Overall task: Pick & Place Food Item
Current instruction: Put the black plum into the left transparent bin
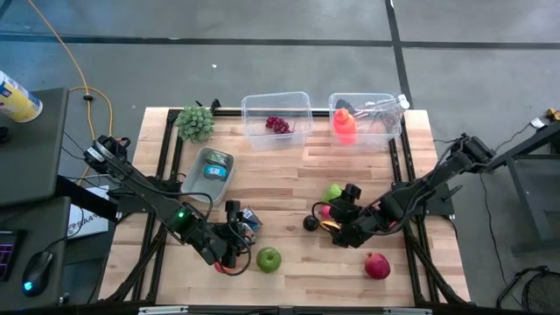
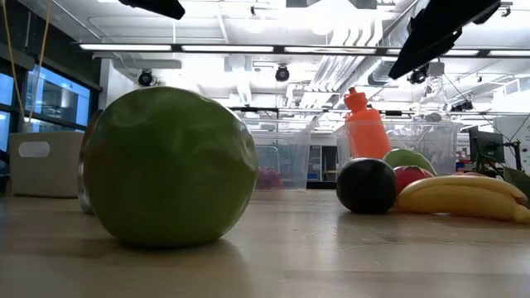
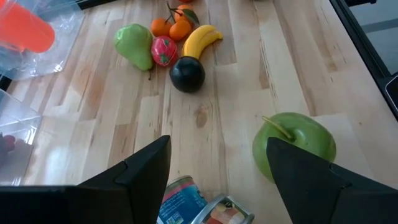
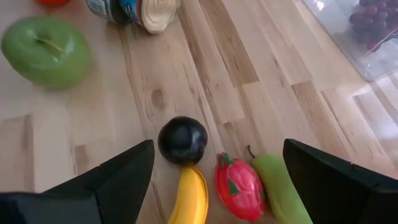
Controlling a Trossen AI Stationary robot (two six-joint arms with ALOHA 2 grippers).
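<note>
On the wooden bench (image 1: 289, 175), no fruit is grasped yet: the left hand (image 1: 232, 248) is released near the green apple (image 1: 269, 259), the right hand (image 1: 339, 229) released over the banana (image 4: 189, 199).

Green apple (image 1: 269, 258), yellow banana (image 4: 189, 198), black plum (image 4: 182, 140)

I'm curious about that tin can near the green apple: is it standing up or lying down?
Lying down. The tin can rests on its side on the table, its round end facing sideways.

overhead looks straight down, low view level, close behind green apple (image 2: 170, 165)
</note>
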